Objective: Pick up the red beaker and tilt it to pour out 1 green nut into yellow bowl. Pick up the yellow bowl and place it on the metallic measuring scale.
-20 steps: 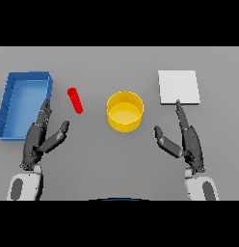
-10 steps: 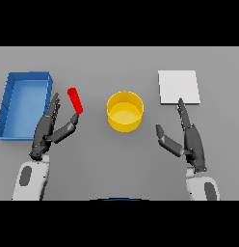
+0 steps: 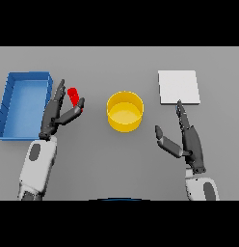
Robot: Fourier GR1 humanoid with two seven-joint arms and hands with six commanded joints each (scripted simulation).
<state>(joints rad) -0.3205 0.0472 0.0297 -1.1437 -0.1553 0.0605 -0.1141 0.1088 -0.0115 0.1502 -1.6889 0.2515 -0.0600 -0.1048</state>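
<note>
Since half a second ago the left hand (image 3: 55,115) has moved forward and closed in on the red beaker (image 3: 73,95), which now shows only in part between the fingers (image 3: 57,98) and the thumb. Those fingers are straight and spread, the thumb reaching across in front of the beaker's near end; whether they touch it cannot be told, and nothing is gripped. Just to the left of the hand lies the blue tray (image 3: 25,81) on the grey bench (image 3: 121,164). The yellow bowl (image 3: 125,111) stands at the middle of the bench, well apart from the beaker. The right hand (image 3: 188,140) rests open near the right side, its fingers straight and pointing toward the metallic measuring scale (image 3: 178,87) just beyond them.
</note>
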